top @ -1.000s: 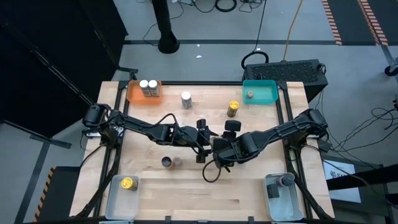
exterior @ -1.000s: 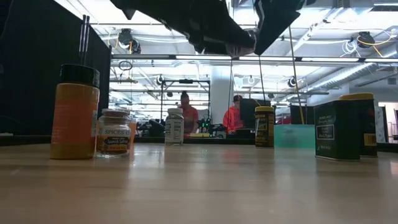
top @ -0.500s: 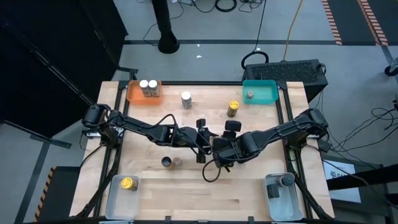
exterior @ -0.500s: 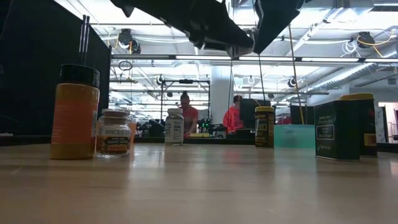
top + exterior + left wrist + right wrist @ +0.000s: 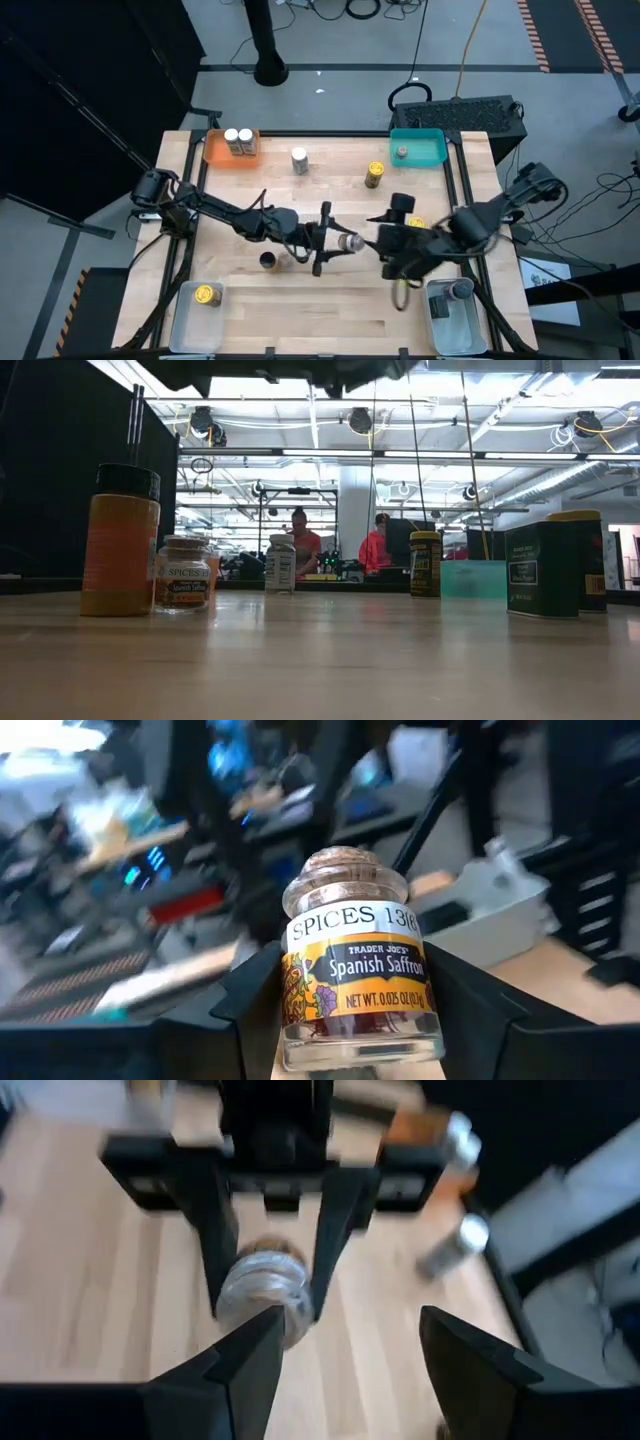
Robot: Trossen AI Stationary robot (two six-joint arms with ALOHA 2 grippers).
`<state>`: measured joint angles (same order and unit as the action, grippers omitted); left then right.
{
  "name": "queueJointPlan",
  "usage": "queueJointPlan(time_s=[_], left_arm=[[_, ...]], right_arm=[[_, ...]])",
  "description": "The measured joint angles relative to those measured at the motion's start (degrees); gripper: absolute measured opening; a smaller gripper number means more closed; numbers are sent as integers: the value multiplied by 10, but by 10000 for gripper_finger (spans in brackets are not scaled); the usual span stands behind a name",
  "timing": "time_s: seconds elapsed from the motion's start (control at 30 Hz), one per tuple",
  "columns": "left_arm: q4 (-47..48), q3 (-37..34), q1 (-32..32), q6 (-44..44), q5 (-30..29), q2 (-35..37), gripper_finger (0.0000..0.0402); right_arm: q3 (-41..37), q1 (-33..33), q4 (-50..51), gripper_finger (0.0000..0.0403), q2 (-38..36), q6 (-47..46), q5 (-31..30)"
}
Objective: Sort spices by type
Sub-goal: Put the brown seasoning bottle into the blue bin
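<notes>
My left gripper (image 5: 335,241) is over the table's middle, shut on a small clear glass saffron jar (image 5: 356,970) with a cork top; in the high view the jar (image 5: 349,241) sticks out past the fingers toward the right. My right gripper (image 5: 385,245) hangs open just right of the jar, facing it and apart from it (image 5: 350,1340). Two white-topped jars (image 5: 238,140) stand in the orange tray. One grey-lidded jar (image 5: 401,152) stands in the teal tray. A yellow-lidded jar (image 5: 207,294) is in the near-left clear tray, a grey-lidded one (image 5: 460,290) in the near-right. My left gripper pinches the saffron jar by its lower body (image 5: 300,1020), one finger (image 5: 262,990) on each side, just above the glass base. The fingers reach level from the table's left. The jar is lifted clear, lying level with its cork top (image 5: 345,880) pointing toward the table's right.
Loose on the table stand a white jar (image 5: 299,158), a yellow jar (image 5: 375,175), a black-lidded orange jar (image 5: 268,261) with a small saffron jar (image 5: 286,260) beside it, and a yellow-topped tin (image 5: 415,222). Bare wood lies along the near edge between the clear trays.
The two grippers were together over the table's middle. My right arm has drawn back toward the right edge and a little nearer. The saffron jar has passed from my right gripper to my left gripper, which has shifted slightly toward the near edge.
</notes>
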<state>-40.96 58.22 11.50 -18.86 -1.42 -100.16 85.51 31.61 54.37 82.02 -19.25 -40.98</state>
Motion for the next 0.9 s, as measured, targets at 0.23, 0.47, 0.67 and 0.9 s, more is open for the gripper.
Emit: queueJointPlan(time_s=[0.23,0.47,0.67,0.9], left_arm=[[-56,-6,9,-17,127,0,203],[-75,-6,9,-25,174,0,203],[-89,-6,8,-26,156,0,202],[-99,-6,3,-28,125,0,201]], right_arm=[[-171,75,-349,215,-54,139,-100],[-305,85,-710,215,-27,329,-96],[-310,76,-733,215,-28,332,-82],[-310,66,-747,215,-28,335,-65]])
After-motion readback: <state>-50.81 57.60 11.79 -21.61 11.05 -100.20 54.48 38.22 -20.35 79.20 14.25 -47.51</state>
